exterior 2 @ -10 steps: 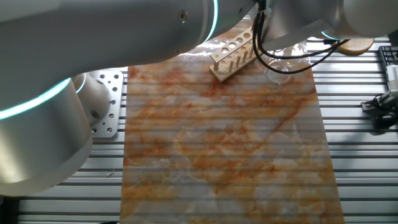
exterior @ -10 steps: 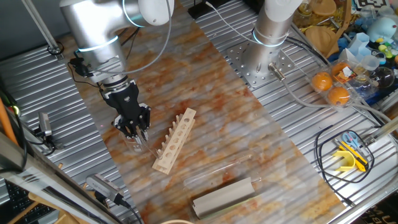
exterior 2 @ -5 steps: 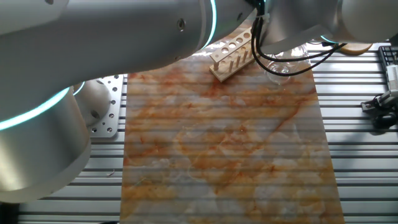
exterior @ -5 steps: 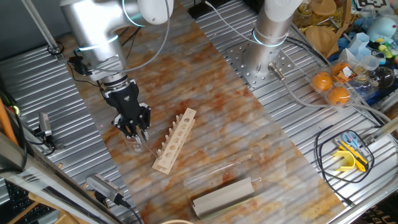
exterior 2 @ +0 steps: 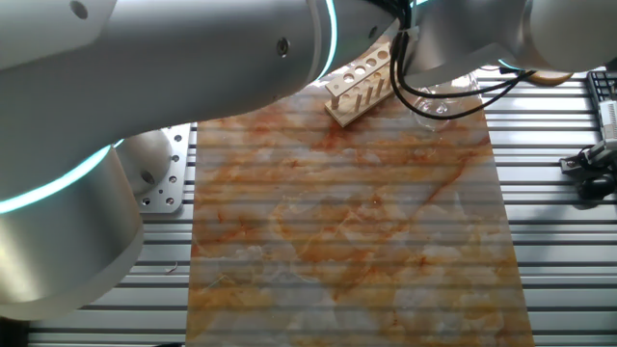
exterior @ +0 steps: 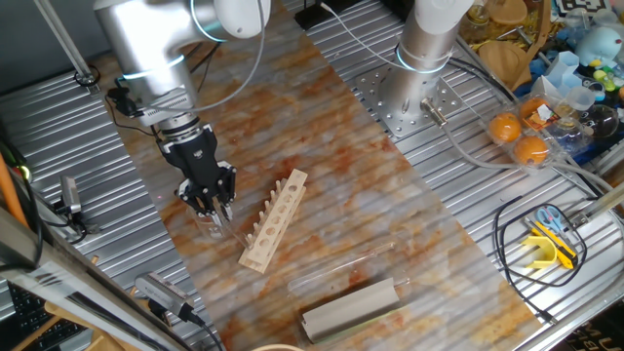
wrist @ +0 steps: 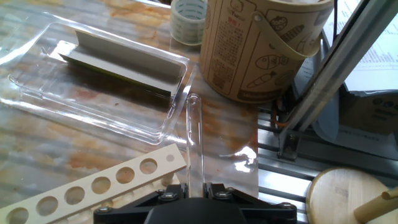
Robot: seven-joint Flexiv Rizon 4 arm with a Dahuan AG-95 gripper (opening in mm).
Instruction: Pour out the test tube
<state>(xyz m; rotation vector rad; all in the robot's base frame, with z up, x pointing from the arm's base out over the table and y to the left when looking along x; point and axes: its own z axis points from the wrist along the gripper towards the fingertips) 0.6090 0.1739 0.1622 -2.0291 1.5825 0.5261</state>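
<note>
My gripper is shut on the test tube, a thin clear glass tube that sticks straight out from between the black fingers. In one fixed view the gripper hangs at the table's left, just left of the wooden rack, with the tube's end by the rack's near end. In the other fixed view the big arm hides the gripper; only a squat clear beaker and the rack show. Whether anything is inside the tube cannot be told.
A clear plastic tray with a grey block lies near the front edge. The hand view shows a paper bucket and a tape roll. A second arm's base and oranges are at the back right.
</note>
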